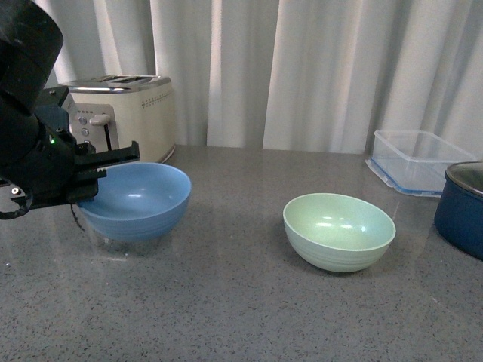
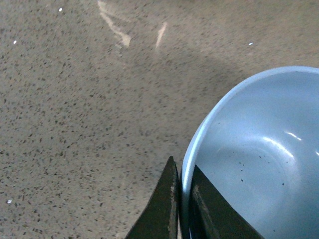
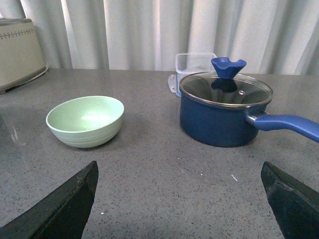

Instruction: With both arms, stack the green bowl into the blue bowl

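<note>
— Front view, left edge of the frame: what is the black arm doing?
— Its left fingers [image 1: 121,154] pinch the rim of the blue bowl [image 1: 139,200] on the bowl's left side. The left wrist view is clearer: one finger lies inside the wall, the other outside, and both press on the pale rim.
— Is that bowl resting on the table [image 1: 226,317]?
— It is at the left middle of the frame, over the grey speckled top. I cannot tell whether its base touches.
— And the green bowl [image 1: 339,230]?
— It stands right of centre, upright on the table and well apart from the blue bowl.
— The other arm?
— It is out of the front view. In the right wrist view the right fingers [image 3: 70,199] are spread wide with only bare table between them, and the green bowl lies beyond them.
— What else is there?
— A cream toaster [image 1: 132,113] stands at the upper left behind the blue bowl. A clear box [image 1: 419,160] and a navy pot [image 1: 462,207] sit at the right edge, near each other, with a white curtain [image 1: 302,68] behind.
</note>
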{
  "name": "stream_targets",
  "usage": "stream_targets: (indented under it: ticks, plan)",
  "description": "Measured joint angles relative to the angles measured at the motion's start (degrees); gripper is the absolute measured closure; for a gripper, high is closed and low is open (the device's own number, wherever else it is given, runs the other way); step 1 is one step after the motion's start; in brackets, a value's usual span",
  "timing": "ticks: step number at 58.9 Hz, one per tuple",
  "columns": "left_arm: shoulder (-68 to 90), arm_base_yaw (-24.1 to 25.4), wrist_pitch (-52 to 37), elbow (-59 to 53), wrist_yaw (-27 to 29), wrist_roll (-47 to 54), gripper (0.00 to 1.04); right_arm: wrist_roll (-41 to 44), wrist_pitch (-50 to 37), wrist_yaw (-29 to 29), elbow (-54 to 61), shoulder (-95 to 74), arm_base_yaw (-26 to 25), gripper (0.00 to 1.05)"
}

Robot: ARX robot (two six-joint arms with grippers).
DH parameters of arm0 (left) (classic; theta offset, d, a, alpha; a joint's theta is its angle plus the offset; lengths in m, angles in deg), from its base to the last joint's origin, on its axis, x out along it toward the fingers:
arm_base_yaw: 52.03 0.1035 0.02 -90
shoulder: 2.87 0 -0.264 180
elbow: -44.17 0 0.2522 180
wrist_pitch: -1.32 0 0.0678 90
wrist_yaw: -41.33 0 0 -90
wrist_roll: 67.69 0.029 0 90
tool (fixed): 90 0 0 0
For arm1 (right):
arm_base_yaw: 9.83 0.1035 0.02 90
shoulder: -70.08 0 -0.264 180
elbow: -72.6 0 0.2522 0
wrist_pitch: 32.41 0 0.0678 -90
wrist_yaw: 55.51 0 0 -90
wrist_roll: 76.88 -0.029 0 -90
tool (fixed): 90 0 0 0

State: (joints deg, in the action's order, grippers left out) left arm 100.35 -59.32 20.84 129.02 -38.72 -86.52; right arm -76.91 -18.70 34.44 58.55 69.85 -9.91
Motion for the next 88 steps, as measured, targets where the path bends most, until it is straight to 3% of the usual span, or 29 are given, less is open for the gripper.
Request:
stream_targets:
  ticks: [28, 79, 88]
  plan:
    - [2.60, -8.37, 1.07, 5.20, 0.63, -3.34, 1.01, 0.00, 0.00, 0.00, 0.00, 0.00, 0.00, 0.10]
    - [12.83, -11.02, 1.44, 11.41, 1.51, -4.66, 1.01, 0.00, 0.00, 0.00, 0.00, 0.00, 0.00, 0.10]
    - [12.79, -11.10, 1.44, 11.58, 0.68, -5.55, 0.80, 0.00, 0.00, 0.00, 0.00, 0.00, 0.00, 0.10]
